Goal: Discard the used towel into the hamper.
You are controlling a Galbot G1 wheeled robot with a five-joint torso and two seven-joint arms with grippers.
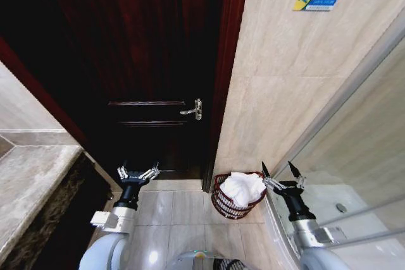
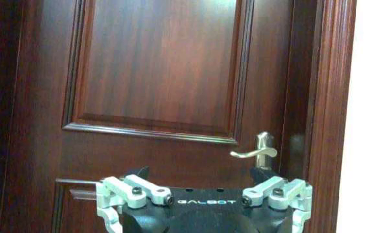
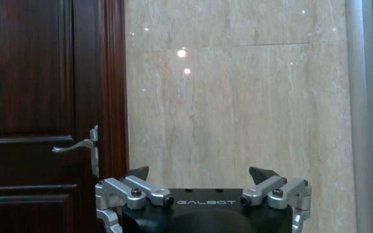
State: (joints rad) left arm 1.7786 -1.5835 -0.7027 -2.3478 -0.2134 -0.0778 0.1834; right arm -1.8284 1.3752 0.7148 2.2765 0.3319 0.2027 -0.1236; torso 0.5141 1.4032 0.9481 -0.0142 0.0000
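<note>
A bathroom corner seen from the robot's head, described from left to right. At the far left, a stone-topped table [image 1: 31, 175] runs along the wall. Beside it the left gripper [image 1: 138, 173] hangs in the air in front of a dark wooden door [image 1: 145, 61], its fingers spread apart and empty; the left wrist view looks past them at the door panels and a metal lever handle [image 2: 256, 153]. To the right of the door, on the pale tiled floor [image 1: 171, 219] against the beige wall [image 1: 285, 80], stands the hamper [image 1: 223, 203], a small round dark red-brown basket with open slatted sides. The white towel [image 1: 242, 187] is already bunched inside it, heaped above the rim. Just right of the hamper, the right gripper [image 1: 281, 175] hovers with its fingers released and holding nothing, close to a glass shower screen [image 1: 354, 156]. The task looks essentially finished. The remaining risks, as a judgement: the piled towel could slide over the rim if the light hamper is nudged, and the right arm could knock the glass or the basket because it sits so near both.
</note>
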